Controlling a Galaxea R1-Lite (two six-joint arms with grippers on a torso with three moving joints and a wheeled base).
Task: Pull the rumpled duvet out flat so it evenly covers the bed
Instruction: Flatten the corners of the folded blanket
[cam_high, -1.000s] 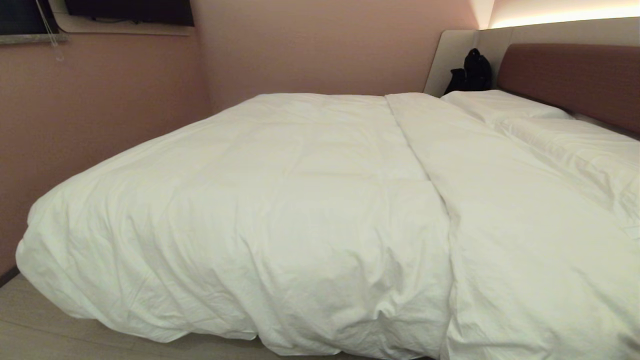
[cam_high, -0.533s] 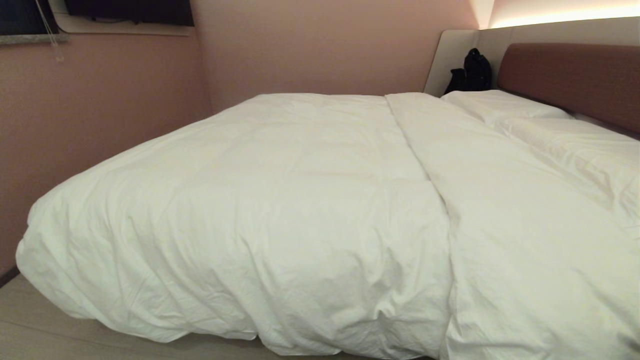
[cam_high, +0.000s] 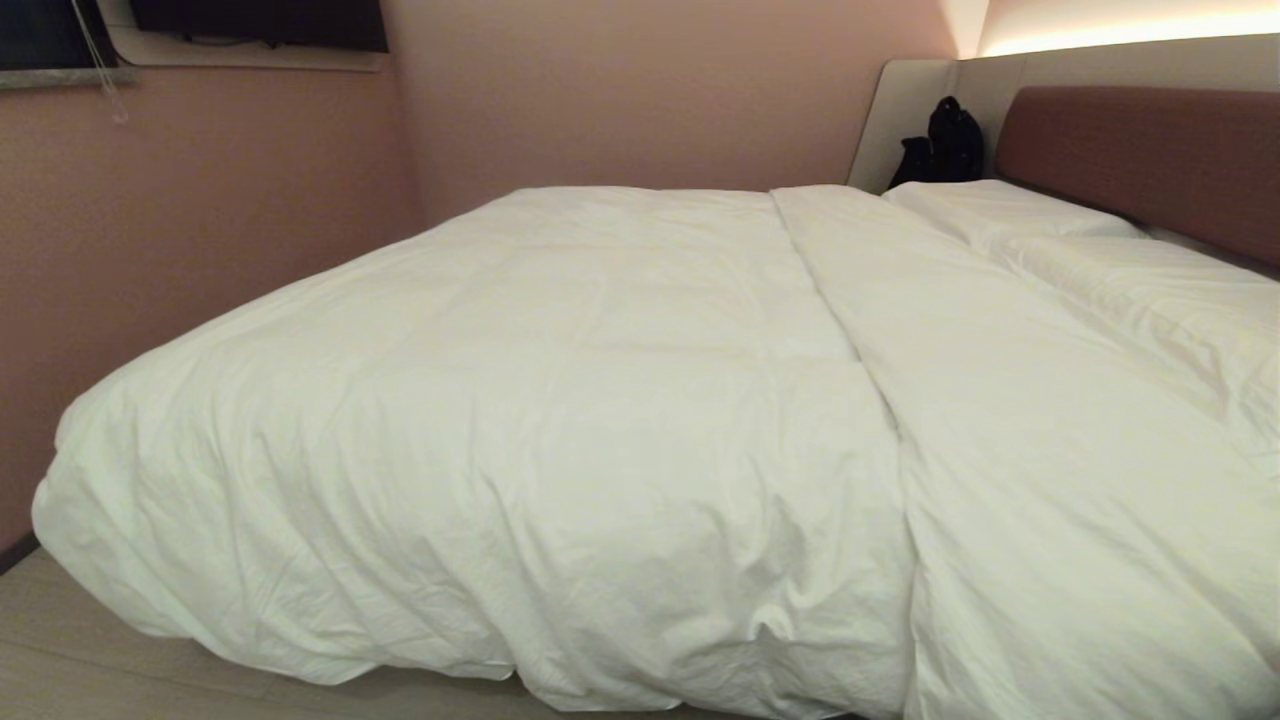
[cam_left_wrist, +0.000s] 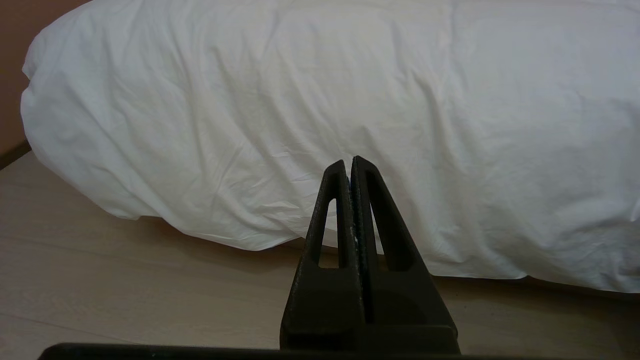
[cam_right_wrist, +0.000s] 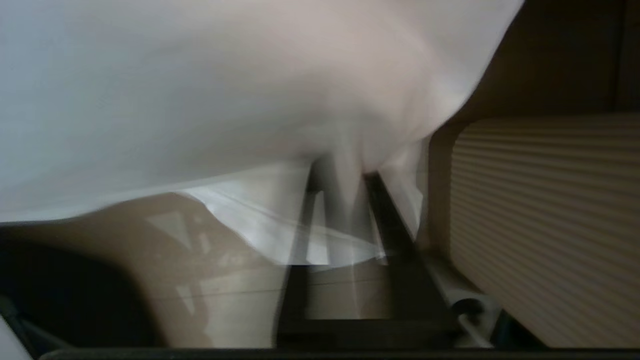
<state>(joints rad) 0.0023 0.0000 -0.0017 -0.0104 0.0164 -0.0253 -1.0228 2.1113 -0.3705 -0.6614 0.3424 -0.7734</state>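
The duvet (cam_high: 560, 430) lies bunched toward 8 o'clock on the bed (cam_high: 1150, 160), its hem overhanging the floor. It looks soft, puffy and bulky (likely to drag, not slide). The right gripper (cam_right_wrist: 350, 200) has closed on that hem, a good hold. The left gripper (cam_left_wrist: 350, 170) is closed, empty.

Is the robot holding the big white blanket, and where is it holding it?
Yes. The right pincer has pinched the duvet at its hanging lower edge, by the bed's side. The left pincer is shut on nothing, above the floor.
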